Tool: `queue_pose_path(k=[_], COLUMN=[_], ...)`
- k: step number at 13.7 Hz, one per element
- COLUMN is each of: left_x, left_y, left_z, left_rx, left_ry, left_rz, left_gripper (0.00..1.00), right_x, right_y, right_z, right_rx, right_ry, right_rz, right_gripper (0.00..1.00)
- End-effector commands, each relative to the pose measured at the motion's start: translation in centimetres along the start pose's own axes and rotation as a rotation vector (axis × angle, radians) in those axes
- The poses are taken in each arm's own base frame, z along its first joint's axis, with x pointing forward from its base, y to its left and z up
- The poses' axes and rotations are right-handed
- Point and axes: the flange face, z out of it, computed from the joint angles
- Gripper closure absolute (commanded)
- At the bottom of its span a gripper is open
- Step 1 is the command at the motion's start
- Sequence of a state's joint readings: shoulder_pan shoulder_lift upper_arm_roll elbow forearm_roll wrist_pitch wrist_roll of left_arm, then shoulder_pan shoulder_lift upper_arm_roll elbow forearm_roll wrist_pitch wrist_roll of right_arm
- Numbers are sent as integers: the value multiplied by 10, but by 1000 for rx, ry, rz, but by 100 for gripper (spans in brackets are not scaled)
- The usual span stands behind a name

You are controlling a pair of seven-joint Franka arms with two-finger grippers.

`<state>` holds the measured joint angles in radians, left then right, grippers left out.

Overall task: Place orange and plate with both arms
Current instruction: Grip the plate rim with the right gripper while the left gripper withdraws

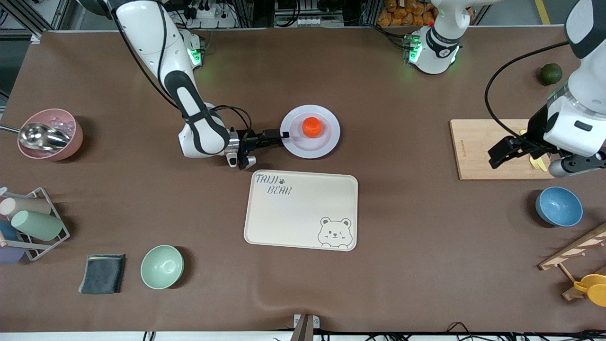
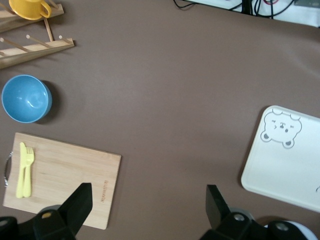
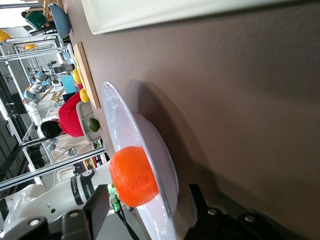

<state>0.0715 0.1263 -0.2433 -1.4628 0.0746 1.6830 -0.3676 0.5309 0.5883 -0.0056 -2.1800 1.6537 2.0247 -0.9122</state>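
Observation:
The orange sits in the middle of the pale plate, which lies on the brown table, farther from the front camera than the cream tray. My right gripper is low at the plate's rim on the side toward the right arm's end of the table. It is open, with one finger above the rim and one below. In the right wrist view the orange and plate lie just ahead of the right gripper. My left gripper is open and empty over the edge of the cutting board, and it also shows in the left wrist view.
A cream bear tray lies nearer the camera than the plate. A wooden cutting board with a yellow fork, a blue bowl and a dark green fruit are at the left arm's end. A green bowl, pink bowl and cup rack are at the right arm's end.

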Motion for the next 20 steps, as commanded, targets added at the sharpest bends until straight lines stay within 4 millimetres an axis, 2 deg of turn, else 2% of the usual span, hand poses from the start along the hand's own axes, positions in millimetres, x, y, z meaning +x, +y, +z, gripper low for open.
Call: queue_pose_path(k=[1,2,6,7,8,9,11,16,19,20], left_x=[-2,-3,-13,-14,-15,-16,-17,-17,-15,-14], left_y=[-38,-45,-51,-49,-48,-49,-49,-40,-45,-43], left_z=[-12,-11,-13,-10,-10,-11,-10,-11,-11,-11], left_rx=[-50,-58,-51,-43,-41,-39,-38,-39,-41,-37], left_ry=[-20,-26,-41,-44,-47,-45,-56,-54,-53,-51], left_rz=[40,61,80,87,89,88,62,68,81,77], left_gripper=[0,0,0,0,0,0,0,0,0,0], right_x=[-10,-8,-12,-12,-12,-12,-11,-5,-4,0], right_y=[-7,-7,-11,-11,-11,-12,-16,-49,-62,-63], right_z=[12,10,20,20,20,20,19,6,2,-6], right_rx=[2,-5,-9,-11,-11,-10,-5,42,55,61], right_ry=[23,33,39,41,41,41,44,72,82,97], right_rz=[-9,-10,-11,-11,-11,-12,-16,-32,-35,-22], right_gripper=[36,45,63,73,90,100,100,100,100,100])
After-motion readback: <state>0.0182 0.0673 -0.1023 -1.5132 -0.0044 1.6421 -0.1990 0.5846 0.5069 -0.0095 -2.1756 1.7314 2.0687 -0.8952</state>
